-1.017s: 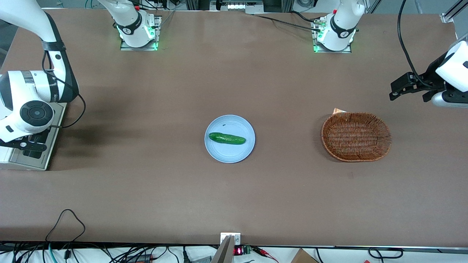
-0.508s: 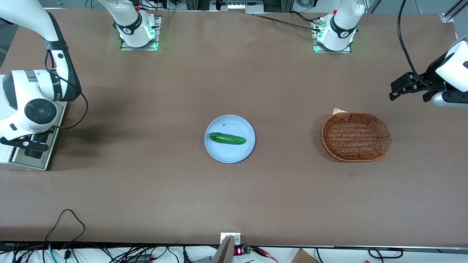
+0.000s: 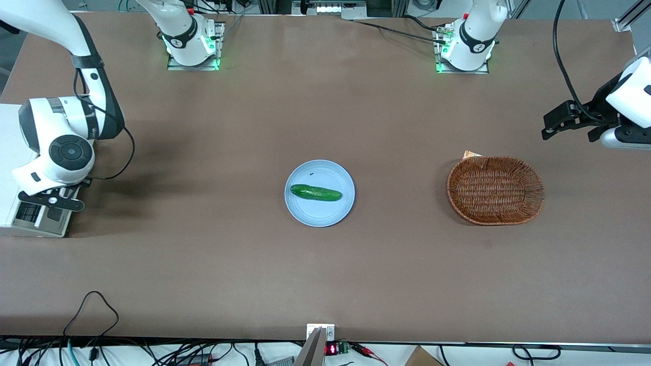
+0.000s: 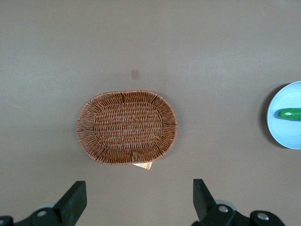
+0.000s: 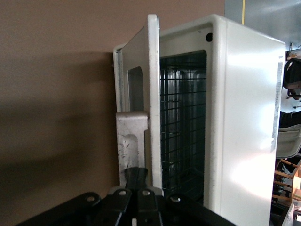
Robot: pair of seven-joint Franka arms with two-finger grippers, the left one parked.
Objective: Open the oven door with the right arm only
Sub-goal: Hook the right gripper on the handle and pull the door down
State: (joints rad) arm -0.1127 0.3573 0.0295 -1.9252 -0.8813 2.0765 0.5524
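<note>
Small boxy cream-white oven [image 5: 244,122] sits at my working arm's end of the brown surface [image 3: 325,264]. Its silver-grey framed glass door [image 5: 141,103] stands partly swung away from the oven's front, wire rack showing in the gap. My black two-finger tool [image 5: 137,181] is pinched on the door's silver bar handle [image 5: 131,141]. I judge the door half open: follow the hinge arc, no straight tugging, or the oven may slide.
</note>
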